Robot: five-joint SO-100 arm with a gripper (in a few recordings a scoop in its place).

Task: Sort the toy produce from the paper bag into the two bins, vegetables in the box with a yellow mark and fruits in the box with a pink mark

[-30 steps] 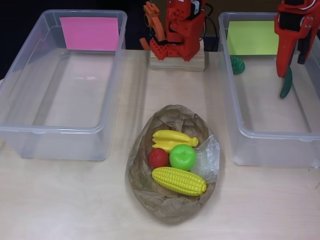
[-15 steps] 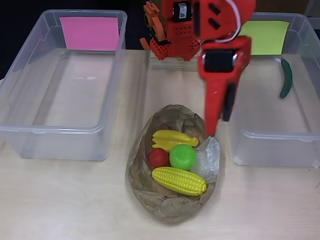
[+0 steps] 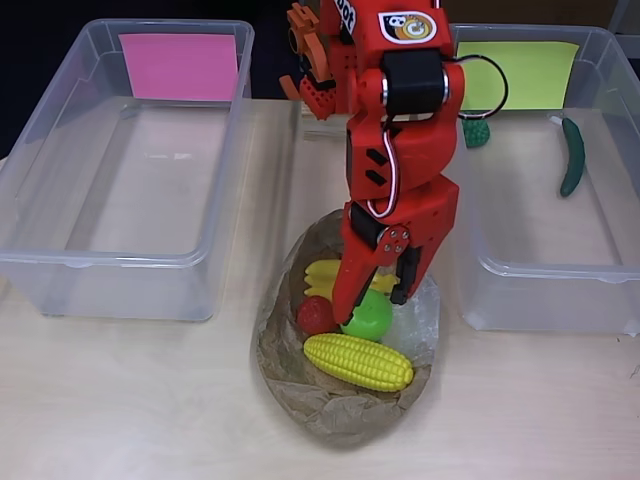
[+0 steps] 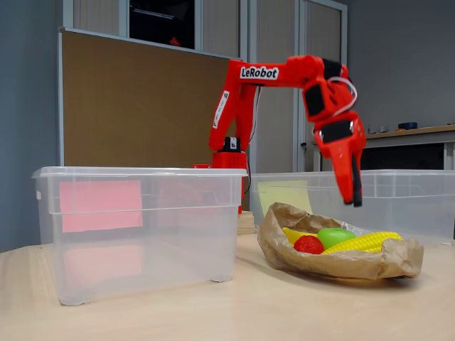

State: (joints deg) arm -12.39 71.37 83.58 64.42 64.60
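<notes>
The crumpled paper bag (image 3: pixel 290 372) lies open at the table's middle, holding yellow bananas (image 3: pixel 322 272), a red round toy (image 3: pixel 314 316), a green apple (image 3: pixel 372 320) and yellow corn (image 3: pixel 358 362). My red gripper (image 3: pixel 375 300) hangs open just above the apple and bananas, touching nothing; the fixed view shows the gripper (image 4: pixel 353 197) clear above the bag (image 4: pixel 341 264). The clear bin with the pink mark (image 3: pixel 178 66) stands at the left. At the right, the bin with the yellow mark (image 3: pixel 528 72) holds a green cucumber (image 3: pixel 572 158) and a small bumpy green toy (image 3: pixel 476 132).
The arm's base (image 3: pixel 350 100) sits on a wooden block between the bins at the back. Bare tabletop (image 3: pixel 130 400) stretches along the front and around the bag. In the fixed view the pink-marked bin (image 4: pixel 142 234) stands in front at the left.
The arm swung left from over the yellow-marked bin to above the bag. The cucumber had already been let go one second ago and still lies in that bin.
</notes>
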